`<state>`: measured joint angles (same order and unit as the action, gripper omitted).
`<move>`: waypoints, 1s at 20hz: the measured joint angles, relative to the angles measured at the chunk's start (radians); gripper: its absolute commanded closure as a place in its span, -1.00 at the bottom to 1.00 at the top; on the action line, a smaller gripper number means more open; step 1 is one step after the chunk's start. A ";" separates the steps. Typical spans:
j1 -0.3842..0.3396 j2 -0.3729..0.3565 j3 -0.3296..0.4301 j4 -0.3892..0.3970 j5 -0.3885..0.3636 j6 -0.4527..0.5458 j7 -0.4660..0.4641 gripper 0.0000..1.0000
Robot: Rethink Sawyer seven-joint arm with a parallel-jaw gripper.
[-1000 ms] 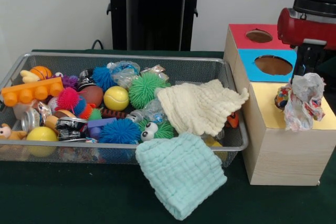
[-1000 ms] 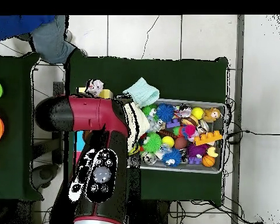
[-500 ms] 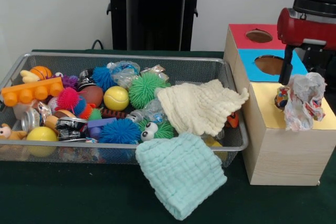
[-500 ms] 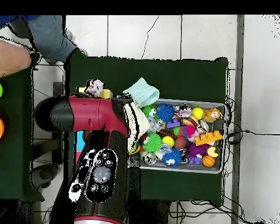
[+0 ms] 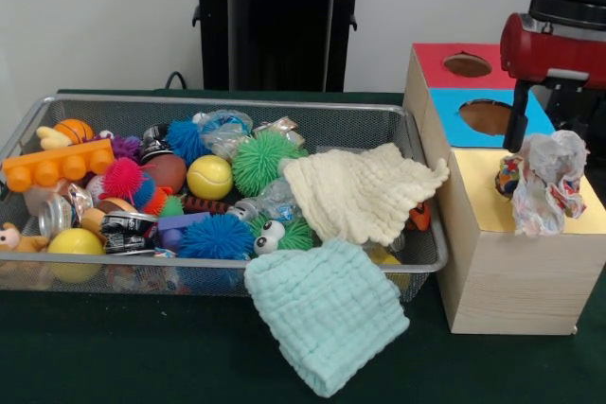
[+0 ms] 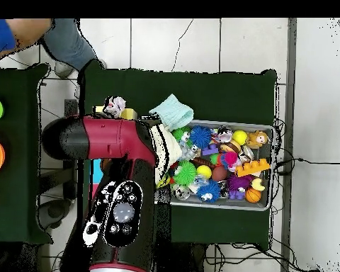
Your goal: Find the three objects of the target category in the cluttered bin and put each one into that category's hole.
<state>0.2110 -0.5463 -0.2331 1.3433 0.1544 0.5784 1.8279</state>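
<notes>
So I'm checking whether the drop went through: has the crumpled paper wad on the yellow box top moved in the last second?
No. The crumpled paper wad sits at the same spot on the yellow top, short of the blue hole.

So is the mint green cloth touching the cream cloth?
Touching. In the front view the top edge of the mint green cloth meets the lower edge of the cream cloth.

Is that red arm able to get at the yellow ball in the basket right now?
Probably yes. The yellow ball lies on top of the toys in the basket, uncovered by either cloth. The arm is off over the box, so it must swing across first.
</notes>
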 measured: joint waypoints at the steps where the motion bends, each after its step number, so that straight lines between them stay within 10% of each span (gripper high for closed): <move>1: 0.000 -0.004 0.000 0.000 0.000 0.002 0.000 -1.00; 20: -0.008 -0.102 0.000 -0.009 0.000 0.159 0.000 -1.00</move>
<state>0.2031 -0.6483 -0.2334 1.3346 0.1542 0.7374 1.8279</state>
